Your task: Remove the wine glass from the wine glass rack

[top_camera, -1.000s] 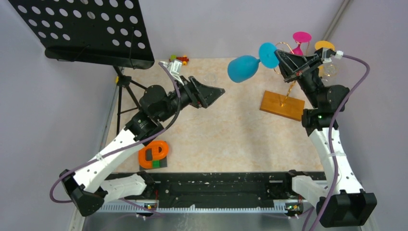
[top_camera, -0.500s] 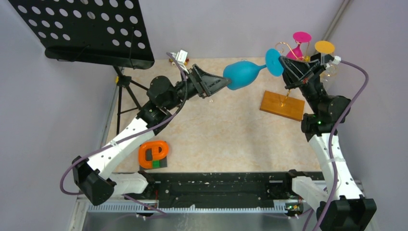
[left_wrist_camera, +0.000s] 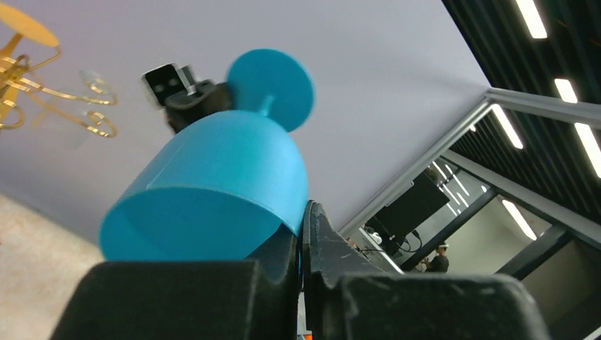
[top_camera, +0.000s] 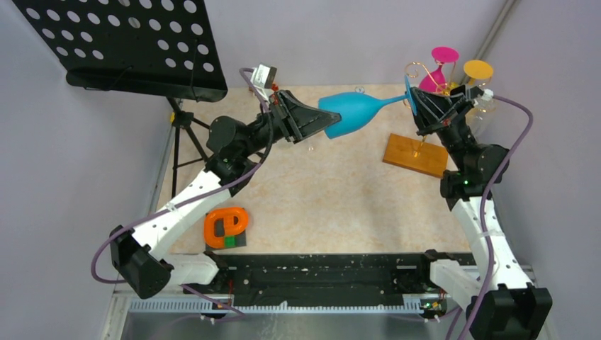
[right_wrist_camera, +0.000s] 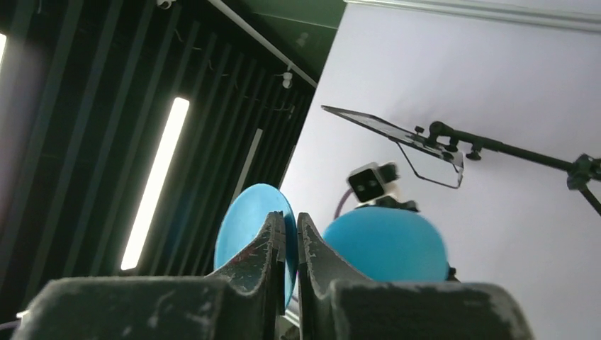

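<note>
— How far along are you?
— My left gripper (top_camera: 327, 122) has narrow fingers, pinching the bowl rim of the blue wine glass (top_camera: 354, 113). The glass lies sideways in the air above the table (top_camera: 340, 198), apart from the wine glass rack (top_camera: 416, 154). My right gripper (top_camera: 413, 99) is closed on its foot. I judge it is off; one hand must let go, then set it down.
— Anything in the way?
— The music stand (top_camera: 127, 42) and orange block (top_camera: 227, 227) are well apart (no trouble). The pink glass (top_camera: 444, 57) and yellow glass (top_camera: 478, 69) hang just beside my right fingers.
</note>
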Robot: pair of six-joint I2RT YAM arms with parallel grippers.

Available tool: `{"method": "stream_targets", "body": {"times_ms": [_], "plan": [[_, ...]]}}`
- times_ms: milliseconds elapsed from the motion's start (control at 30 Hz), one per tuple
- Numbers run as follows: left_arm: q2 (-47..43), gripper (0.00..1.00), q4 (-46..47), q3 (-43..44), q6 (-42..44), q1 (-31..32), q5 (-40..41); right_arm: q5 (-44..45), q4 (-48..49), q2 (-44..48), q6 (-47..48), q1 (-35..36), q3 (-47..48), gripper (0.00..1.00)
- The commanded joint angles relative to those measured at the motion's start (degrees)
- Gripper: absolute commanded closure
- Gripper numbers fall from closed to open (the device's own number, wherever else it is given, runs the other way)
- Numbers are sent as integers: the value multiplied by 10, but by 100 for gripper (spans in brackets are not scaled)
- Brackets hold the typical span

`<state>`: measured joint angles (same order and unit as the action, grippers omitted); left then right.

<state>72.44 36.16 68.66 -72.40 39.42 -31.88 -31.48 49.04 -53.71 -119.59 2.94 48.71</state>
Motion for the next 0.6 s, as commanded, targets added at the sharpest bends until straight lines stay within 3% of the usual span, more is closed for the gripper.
{"method": "stream_targets", "body": {"times_ms": [0, 133, 233, 300, 400, 567], "plan": [[-24, 100, 10, 28, 45, 1, -13, -23, 14, 4, 17, 4, -3, 86], [-44, 100, -86, 46, 147, 1, 23, -22, -55, 15, 104, 4, 3, 51], [-59, 100, -186, 66, 243, 1, 85, -32, -249, 21, 302, 4, 72, 35], [-64, 100, -252, 81, 309, 1, 137, -4, -391, 23, 460, 4, 129, 33], [-54, 100, -348, 109, 388, 2, 205, 56, -545, 28, 594, 4, 161, 33], [15, 100, -493, 193, 475, 17, 281, 85, -582, 54, 685, 4, 151, 35]]}}
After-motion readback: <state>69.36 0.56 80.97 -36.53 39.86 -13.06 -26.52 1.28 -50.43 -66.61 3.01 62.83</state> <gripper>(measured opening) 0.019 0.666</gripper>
